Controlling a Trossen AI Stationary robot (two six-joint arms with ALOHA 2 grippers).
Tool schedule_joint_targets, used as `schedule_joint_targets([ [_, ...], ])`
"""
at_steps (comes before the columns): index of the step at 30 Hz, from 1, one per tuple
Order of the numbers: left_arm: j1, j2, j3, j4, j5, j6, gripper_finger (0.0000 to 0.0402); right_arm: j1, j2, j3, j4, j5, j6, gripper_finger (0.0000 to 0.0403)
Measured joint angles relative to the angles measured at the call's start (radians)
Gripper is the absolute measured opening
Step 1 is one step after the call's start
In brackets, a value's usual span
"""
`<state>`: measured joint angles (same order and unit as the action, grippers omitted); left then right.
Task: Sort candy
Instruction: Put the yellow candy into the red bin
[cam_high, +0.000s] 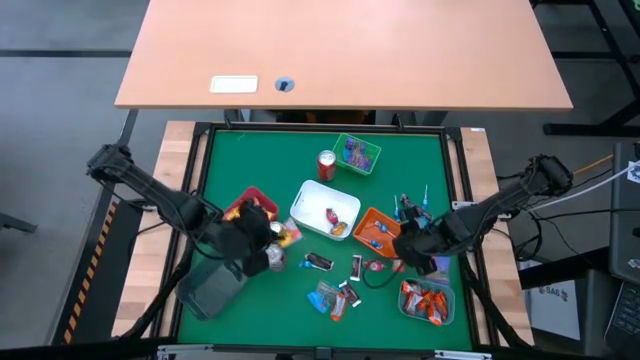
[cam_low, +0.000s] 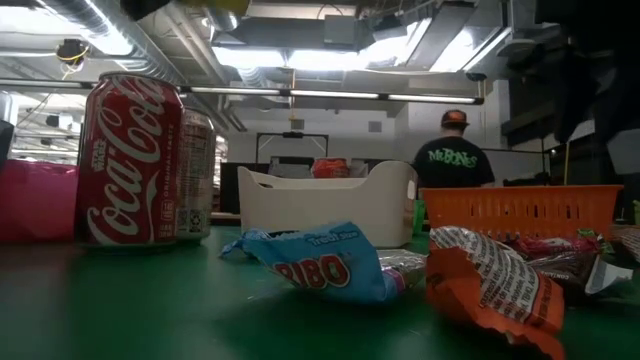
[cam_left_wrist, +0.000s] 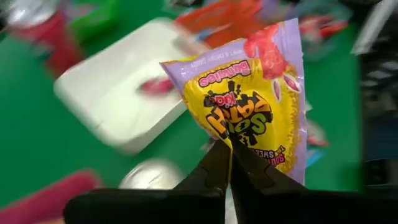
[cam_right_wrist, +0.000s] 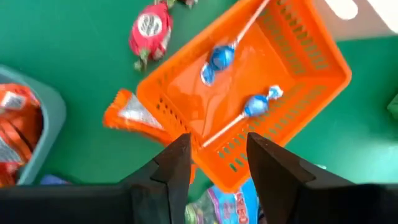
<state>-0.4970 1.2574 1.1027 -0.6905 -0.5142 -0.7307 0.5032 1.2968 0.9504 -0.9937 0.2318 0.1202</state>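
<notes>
My left gripper is shut on a yellow and purple candy packet, held above the table between the red tray and the white tray. My right gripper stands open over the near edge of the orange tray, which holds two blue lollipops. Nothing is between its fingers. Loose candy lies on the green table near the front. One orange packet lies against the orange tray's side. My left gripper pinches the packet's short sealed end between its two fingers. The fingers come slanting down from the table's left. The packet sticks out beyond the fingertips, flat and lifted clear of the table.
A green tray and a red can stand at the back. A teal tray with orange packets sits front right, a dark tray front left. A silver can top shows below my left gripper. A person stands far behind.
</notes>
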Motion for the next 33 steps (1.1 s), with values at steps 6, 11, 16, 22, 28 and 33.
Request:
schedule_joint_targets([
  [6,0.014,0.000,0.000,-0.321,0.023,-0.225,0.0000,-0.063,0.000,0.000,-0.090,-0.019,-0.023,0.0154],
  [11,0.013,0.000,0.000,-0.534,0.034,-0.405,0.0000,-0.109,0.000,0.000,-0.146,-0.036,-0.025,0.0154],
  [16,0.013,0.000,-0.032,-0.581,0.032,-0.472,0.0000,-0.133,-0.002,-0.005,-0.160,-0.045,-0.025,0.0154],
  [22,0.013,0.002,-0.149,-0.529,0.034,-0.473,0.0000,-0.133,-0.071,-0.095,-0.162,-0.064,-0.020,0.0154],
  [28,0.015,0.002,-0.241,-0.497,0.034,-0.534,0.0007,-0.133,-0.189,-0.175,-0.151,-0.068,0.016,0.0154],
  [33,0.015,0.001,-0.285,-0.474,0.036,-0.602,0.0047,-0.132,-0.264,-0.222,-0.131,-0.068,0.082,0.0154],
])
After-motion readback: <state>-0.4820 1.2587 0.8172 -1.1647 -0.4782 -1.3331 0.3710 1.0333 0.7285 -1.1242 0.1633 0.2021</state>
